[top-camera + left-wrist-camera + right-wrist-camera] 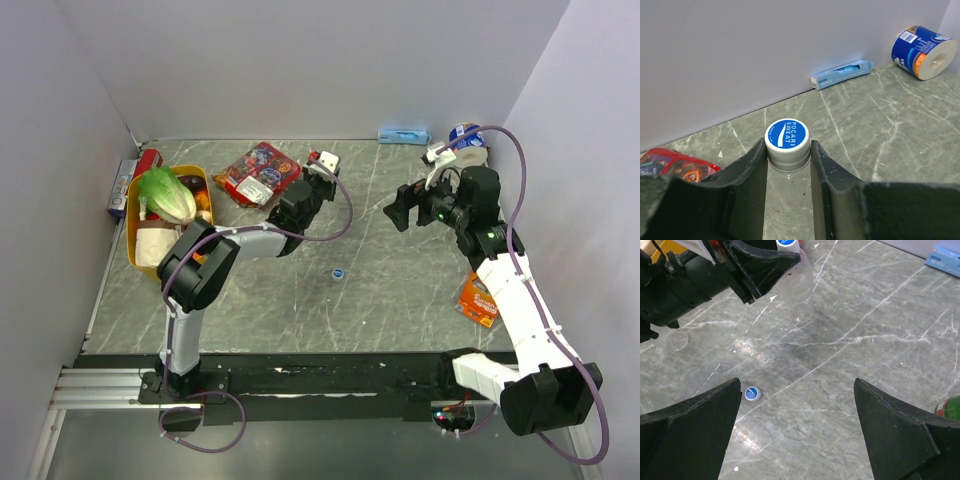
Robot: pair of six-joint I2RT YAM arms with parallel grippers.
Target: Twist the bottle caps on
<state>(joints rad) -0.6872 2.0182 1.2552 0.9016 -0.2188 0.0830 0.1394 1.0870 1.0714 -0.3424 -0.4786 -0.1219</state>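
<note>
My left gripper (318,178) is shut on the cap of a short clear bottle (787,200) that stands upright on the table. Its fingers (747,170) press the sides of the blue-and-white cap (786,136) that sits on it. The right wrist view shows the same bottle (797,282) and cap (788,244) at its top edge. A second, loose blue cap (338,272) lies flat on the table, and it also shows by the right gripper's left finger (751,393). My right gripper (398,212) is wide open and empty (796,382), above the table right of the bottle. No second bottle shows.
A yellow basket (193,172) with lettuce stands at the far left and a red snack pack (258,172) lies behind the left gripper. A blue box (404,135) and a paper towel roll in blue wrapping (466,135) lie at the back wall. An orange packet (478,300) lies right, and a green bottle (952,407) shows nearby.
</note>
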